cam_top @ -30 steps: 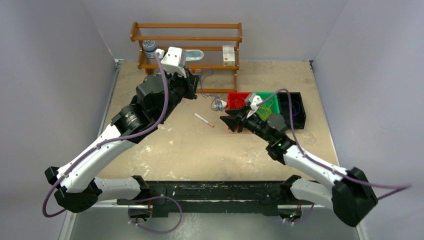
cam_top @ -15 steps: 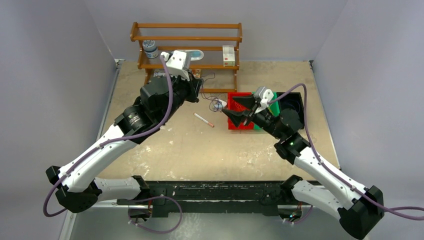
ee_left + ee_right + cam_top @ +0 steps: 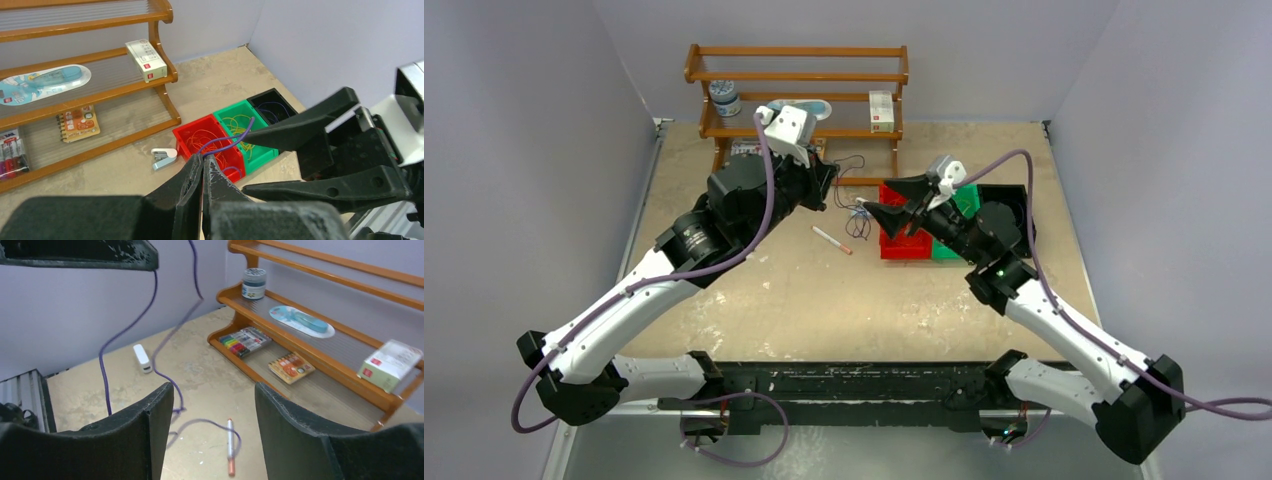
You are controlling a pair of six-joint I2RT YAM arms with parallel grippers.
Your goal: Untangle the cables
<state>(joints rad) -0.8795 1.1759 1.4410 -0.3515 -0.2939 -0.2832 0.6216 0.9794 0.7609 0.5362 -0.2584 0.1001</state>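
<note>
Jaws of the left gripper (image 3: 202, 160) clamp a thin purple cable (image 3: 100, 360) hanging in loose loops above the table (image 3: 824, 300). Right gripper (image 3: 214, 390) jaws stand apart beside it. Orange cables (image 3: 210, 138) lie coiled in a red bin (image 3: 183, 138).

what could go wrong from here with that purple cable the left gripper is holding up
The left gripper pinches the thin purple cable only at its fingertips, so a tug could slip it free. The cable hangs in several strands before the open right gripper; closing may catch two at once or miss. Its lowest loop hangs well above the pen but may drag it if lowered.
</note>
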